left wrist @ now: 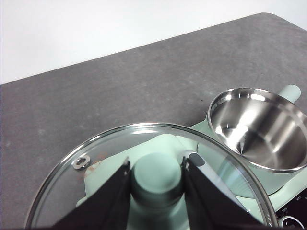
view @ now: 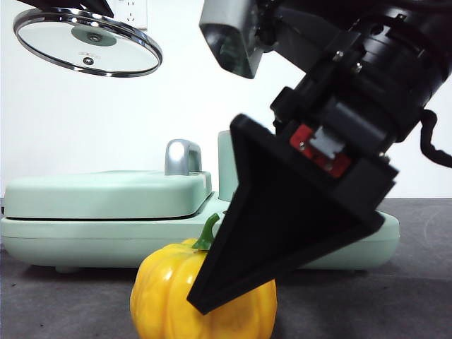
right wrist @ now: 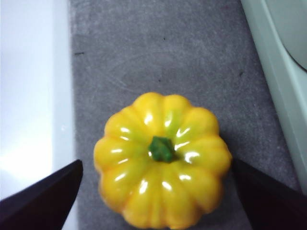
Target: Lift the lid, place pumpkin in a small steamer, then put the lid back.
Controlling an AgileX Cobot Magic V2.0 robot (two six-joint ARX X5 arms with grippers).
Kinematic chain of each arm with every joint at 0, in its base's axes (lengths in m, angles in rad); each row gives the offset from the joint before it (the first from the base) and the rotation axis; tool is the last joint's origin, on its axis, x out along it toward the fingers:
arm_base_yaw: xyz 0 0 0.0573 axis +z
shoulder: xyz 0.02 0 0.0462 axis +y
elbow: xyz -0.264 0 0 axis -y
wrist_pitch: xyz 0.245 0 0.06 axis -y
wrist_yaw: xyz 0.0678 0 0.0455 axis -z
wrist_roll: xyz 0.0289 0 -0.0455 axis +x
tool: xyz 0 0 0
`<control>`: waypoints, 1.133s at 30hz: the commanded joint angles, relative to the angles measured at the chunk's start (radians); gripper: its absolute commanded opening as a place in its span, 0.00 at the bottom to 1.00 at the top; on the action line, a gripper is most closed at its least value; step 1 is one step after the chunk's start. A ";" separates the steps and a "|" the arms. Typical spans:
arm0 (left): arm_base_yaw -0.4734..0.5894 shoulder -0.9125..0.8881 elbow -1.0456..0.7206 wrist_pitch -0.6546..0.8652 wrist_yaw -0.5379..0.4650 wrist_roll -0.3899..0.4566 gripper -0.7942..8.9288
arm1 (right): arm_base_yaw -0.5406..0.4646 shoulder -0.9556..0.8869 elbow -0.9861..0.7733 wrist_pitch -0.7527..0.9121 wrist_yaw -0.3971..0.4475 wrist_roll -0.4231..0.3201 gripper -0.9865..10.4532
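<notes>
My left gripper (left wrist: 156, 165) is shut on the mint-green knob of the glass lid (left wrist: 96, 158), which it holds high in the air. In the front view that lid (view: 88, 42) hangs tilted at the top left, under the left gripper (view: 70, 6). Below and beside the lid, the small steamer (left wrist: 259, 129) stands uncovered, its steel inside bare. The yellow-orange pumpkin (view: 166, 296) sits upright on the table at the front. My right gripper (view: 219, 282) is down around it, open, with one jaw on each side of the pumpkin (right wrist: 160, 160) and not touching. The right gripper's fingers are down past the green stem.
A wide flat mint-green griddle (view: 106, 198) with a steel handle (view: 182, 157) stands behind the pumpkin, and its edge (right wrist: 283, 72) runs close beside the right gripper. The table's edge (right wrist: 67, 96) lies on the pumpkin's other side.
</notes>
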 commanded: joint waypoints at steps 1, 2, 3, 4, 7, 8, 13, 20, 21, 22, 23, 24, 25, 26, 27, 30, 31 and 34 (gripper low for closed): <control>-0.001 0.002 0.017 0.028 0.000 -0.011 0.10 | 0.013 0.022 0.019 0.016 -0.001 0.027 0.51; -0.001 0.002 0.017 0.028 0.000 -0.010 0.10 | 0.013 0.022 0.019 0.017 -0.001 0.034 0.50; -0.001 0.002 0.017 0.028 0.000 -0.010 0.10 | 0.013 0.020 0.019 0.017 -0.003 0.039 0.47; -0.001 0.002 0.017 0.028 0.000 -0.010 0.10 | 0.013 0.018 0.020 0.016 -0.005 0.050 0.45; -0.001 0.002 0.017 0.028 0.000 -0.010 0.10 | 0.011 0.011 0.030 -0.011 -0.011 0.118 0.43; -0.001 0.002 0.017 0.028 0.000 -0.010 0.10 | 0.010 0.009 0.038 -0.029 -0.022 0.139 0.43; -0.001 0.002 0.017 0.029 0.000 -0.010 0.10 | 0.008 -0.031 0.116 -0.181 -0.056 0.219 0.43; -0.001 0.002 0.017 0.029 0.000 -0.009 0.10 | -0.024 -0.055 0.327 -0.513 0.000 0.335 0.43; -0.001 0.002 0.017 0.029 0.000 -0.008 0.10 | -0.034 -0.055 0.360 -0.565 0.008 0.344 0.43; -0.001 0.002 0.017 0.029 0.000 -0.008 0.10 | -0.042 -0.055 0.396 -0.618 0.018 0.356 0.43; -0.001 0.002 0.017 0.029 0.000 -0.008 0.10 | -0.048 -0.055 0.422 -0.656 0.027 0.369 0.43; -0.001 0.002 0.017 0.029 0.000 -0.008 0.10 | -0.057 -0.055 0.454 -0.703 0.034 0.381 0.43; -0.001 0.002 0.017 0.030 0.000 -0.008 0.10 | -0.067 -0.055 0.484 -0.748 0.044 0.394 0.43; -0.001 0.002 0.017 0.030 0.000 -0.008 0.10 | -0.077 -0.055 0.511 -0.787 0.054 0.402 0.43; -0.001 0.002 0.017 0.030 0.000 -0.008 0.10 | -0.091 -0.055 0.543 -0.834 0.066 0.403 0.43; -0.001 0.002 0.017 0.030 0.000 -0.008 0.10 | -0.124 -0.053 0.624 -0.949 0.110 0.404 0.43; -0.001 0.002 0.017 0.030 0.000 -0.008 0.10 | -0.136 -0.052 0.652 -0.983 0.128 0.404 0.43; -0.001 0.002 0.017 0.031 0.000 -0.008 0.10 | -0.172 -0.051 0.719 -1.044 0.169 0.402 0.43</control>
